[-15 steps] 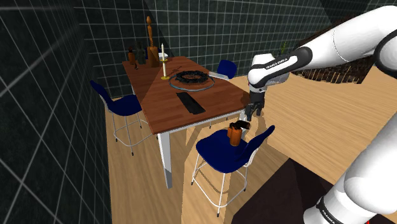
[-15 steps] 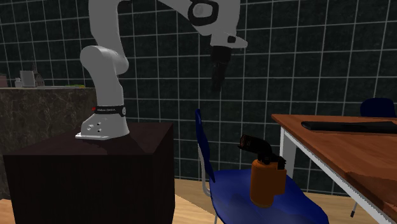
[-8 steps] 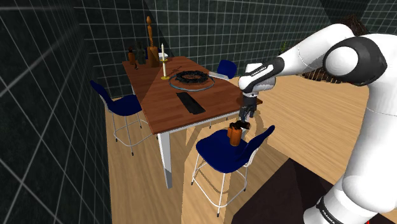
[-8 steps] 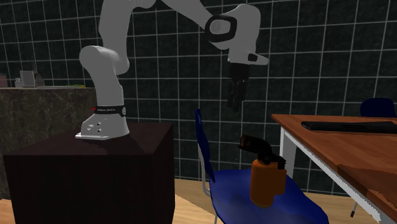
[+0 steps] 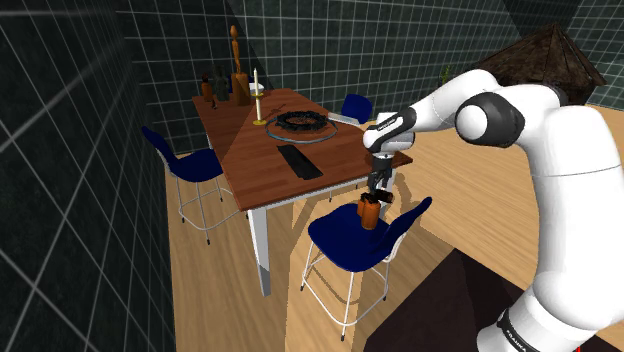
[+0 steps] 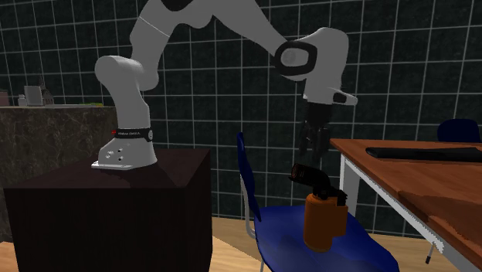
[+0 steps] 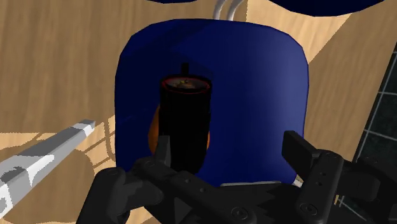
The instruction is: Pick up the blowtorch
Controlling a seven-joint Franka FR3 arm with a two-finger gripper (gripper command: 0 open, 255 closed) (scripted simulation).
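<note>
Orange on its round canister and black on its burner head, the blowtorch (image 5: 370, 212) stands upright on the blue seat of a chair (image 5: 345, 242), directly beneath the end effector (image 5: 379, 190). In the second exterior view the end effector (image 6: 311, 151) hangs close above the black head of the blowtorch (image 6: 320, 213), pointing straight down at it. Its two fingers stand apart with nothing clasped between them.

Looking along the end effector (image 7: 229, 149), we see the black barrel of the blowtorch (image 7: 184, 121) lying nearer one finger than the other, not centred in the gap. The orange body peeks out beneath the barrel, and the chair (image 7: 261, 83) spreads out below both.

We judge the blowtorch stiff and unyielding, so it should take a firm squeeze without harm. The canister looks smooth and curved, so it may slip or roll between flat fingers, and it may be too wide for the opening. It is probably fairly heavy, with its head jutting to one side, so a high grip could let it swing. The seat is dished, and a nudge from one finger could topple it. We would shift sideways until the barrel is centred, then close across the black head or the neck just under it, with the fingers on its two flanks.
</note>
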